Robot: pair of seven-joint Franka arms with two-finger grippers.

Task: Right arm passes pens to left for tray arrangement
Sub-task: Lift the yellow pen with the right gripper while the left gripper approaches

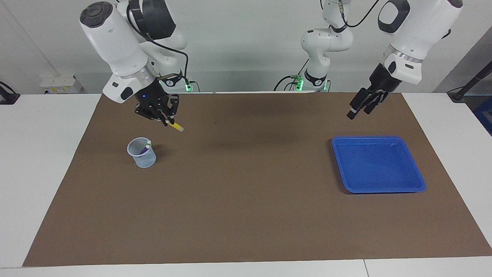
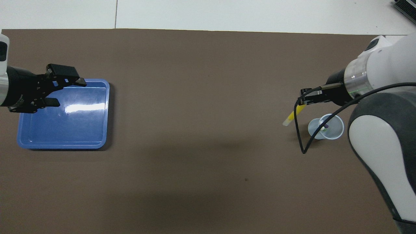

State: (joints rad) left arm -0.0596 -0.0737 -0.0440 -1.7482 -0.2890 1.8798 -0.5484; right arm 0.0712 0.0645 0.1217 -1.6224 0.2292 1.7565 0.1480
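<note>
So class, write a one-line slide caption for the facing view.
Right gripper holds a slim yellow marker pen above the brown mat near the pale-blue mesh cup; left gripper waits open by the shallow blue plastic tray.

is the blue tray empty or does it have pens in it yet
Empty. The blue tray shows only bare blue floor in both views; the yellow pen is in the right gripper.

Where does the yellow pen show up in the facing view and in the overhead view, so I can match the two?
Facing view: the yellow pen juts from the right gripper, up in the air near the mesh cup.
Overhead view: the yellow pen hangs slanted below the right gripper, beside the mesh cup.
Shared landmark: the mesh cup, at the right arm's end of the table.
</note>
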